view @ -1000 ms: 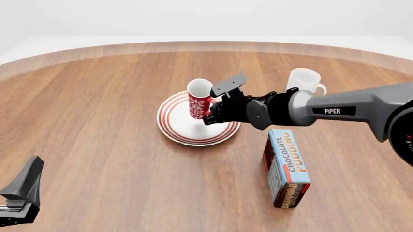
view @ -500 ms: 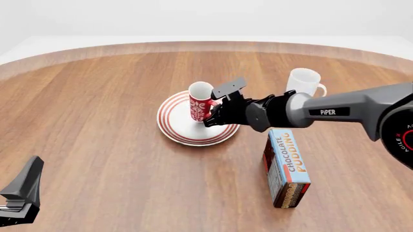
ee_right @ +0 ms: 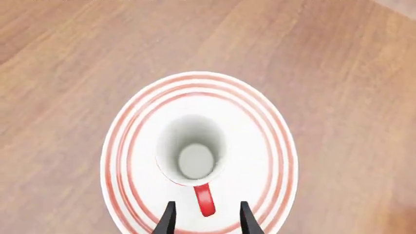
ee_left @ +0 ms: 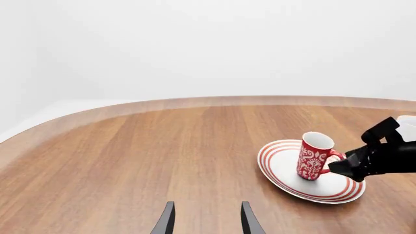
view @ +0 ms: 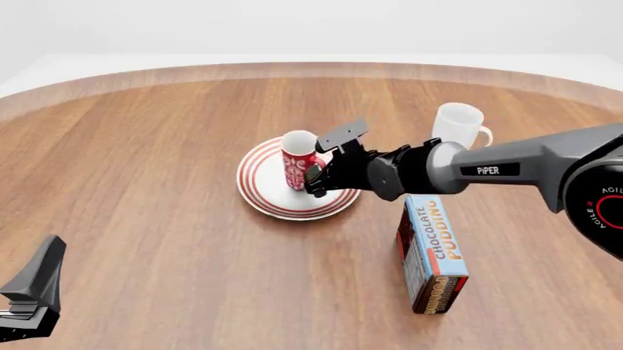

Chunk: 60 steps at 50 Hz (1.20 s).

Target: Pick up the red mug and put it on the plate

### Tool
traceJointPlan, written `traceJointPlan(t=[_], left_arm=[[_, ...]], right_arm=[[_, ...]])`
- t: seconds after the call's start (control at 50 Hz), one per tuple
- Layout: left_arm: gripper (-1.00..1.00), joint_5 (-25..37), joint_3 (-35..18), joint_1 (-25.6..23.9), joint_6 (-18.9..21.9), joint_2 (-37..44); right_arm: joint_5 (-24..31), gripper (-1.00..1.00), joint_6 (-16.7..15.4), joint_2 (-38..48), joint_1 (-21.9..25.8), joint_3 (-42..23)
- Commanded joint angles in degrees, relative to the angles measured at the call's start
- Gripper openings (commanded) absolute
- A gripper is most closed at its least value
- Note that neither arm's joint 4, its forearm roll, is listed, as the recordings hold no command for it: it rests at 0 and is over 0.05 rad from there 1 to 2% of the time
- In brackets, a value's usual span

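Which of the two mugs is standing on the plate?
The red mug with the white pattern stands on the red-ringed plate. The plain white mug stands on the bare table, farther back on the right.

- The round white plate with red rings (view: 268, 195) lies near the middle of the brown wooden desk (view: 146, 182).
- The tall red patterned mug (view: 299, 160) stands upright on that plate, near its middle, handle turned to the right.
- My right pincer (view: 314, 177) sits just right of the mug, over the plate's right side, its fingers either side of the handle.
- The plain white mug (view: 457, 124) stands behind and to the right of the plate, well apart from it.
- The upright chocolate pudding carton (view: 432, 251) stands in front of the white mug, right of the plate and nearer to me.
- My left pincer (view: 34, 292) is at the near left, well apart from everything.
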Motion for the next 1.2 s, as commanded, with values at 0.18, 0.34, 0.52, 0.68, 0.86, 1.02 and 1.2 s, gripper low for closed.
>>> traceJointPlan(t=[0.18, 0.34, 0.52, 0.68, 0.86, 1.02, 1.2], left_arm=[[1.00, 0.00, 0.00, 0.00, 0.00, 0.00], [1.00, 0.00, 0.00, 0.00, 0.00, 0.00], [1.00, 0.00, 0.00, 0.00, 0.00, 0.00], [1.00, 0.00, 0.00, 0.00, 0.00, 0.00], [1.00, 0.00, 0.00, 0.00, 0.00, 0.00], [1.00, 0.00, 0.00, 0.00, 0.00, 0.00], [1.00, 0.00, 0.00, 0.00, 0.00, 0.00]], right_arm=[[-0.38, 1.00, -0.18, 0.05, -0.01, 0.00], [-0.81, 1.00, -0.13, -0.14, -0.20, 0.48], [-1.21, 1.00, 0.56, -1.43, 0.16, 1.96], [-1.06, 1.00, 0.96, -4.88, 0.14, 4.48], [-0.61, 1.00, 1.06, -9.76, 0.48, 7.76], [1.25, 1.00, 0.81, -14.41, 1.08, 9.87], [2.41, 1.00, 0.33, -18.87, 1.26, 11.80]])
